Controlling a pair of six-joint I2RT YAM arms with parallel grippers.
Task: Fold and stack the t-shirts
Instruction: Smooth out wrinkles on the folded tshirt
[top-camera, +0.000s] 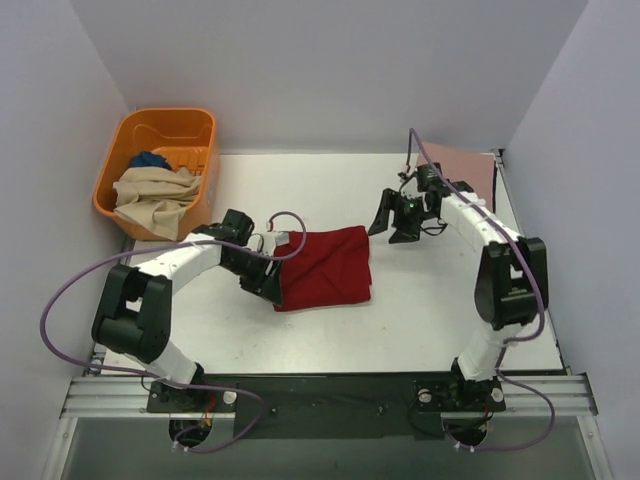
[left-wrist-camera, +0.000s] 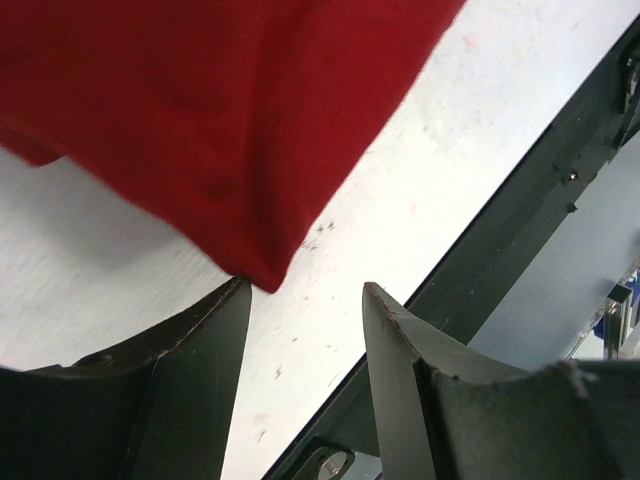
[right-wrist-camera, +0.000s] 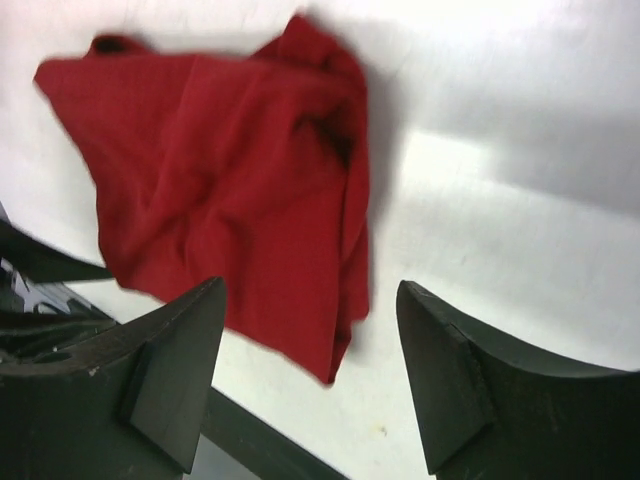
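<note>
Progress looks partial: the dark red cloth t-shirt (top-camera: 325, 265) lies near the middle of the white counter (top-camera: 420, 310), gathered into a rough rectangle with rumpled edges, so I judge its fold to be partly made and not yet tidy. My left end effector (top-camera: 268, 287) sits low just beside the shirt's left edge with its jaws apart. The left wrist view shows a corner of red cloth in front of the fingertips and nothing between them. My right end effector (top-camera: 392, 228) hangs above the counter to the right of the shirt, apart from it, jaws spread and holding nothing. At the far right corner a dusty pink cloth shirt (top-camera: 462, 165) lies flat, which I take as the start of the stack, though I cannot tell how neatly it is folded. An orange plastic basket (top-camera: 140, 125) at the far left corner holds a beige cloth shirt (top-camera: 150, 195) heaped beside a blue cloth shirt (top-camera: 150, 158), both unfolded. By my reading, one shirt may be done, the red one needs another fold or smoothing and a move onto the pink one, and the basket's shirts are all to come.
</note>
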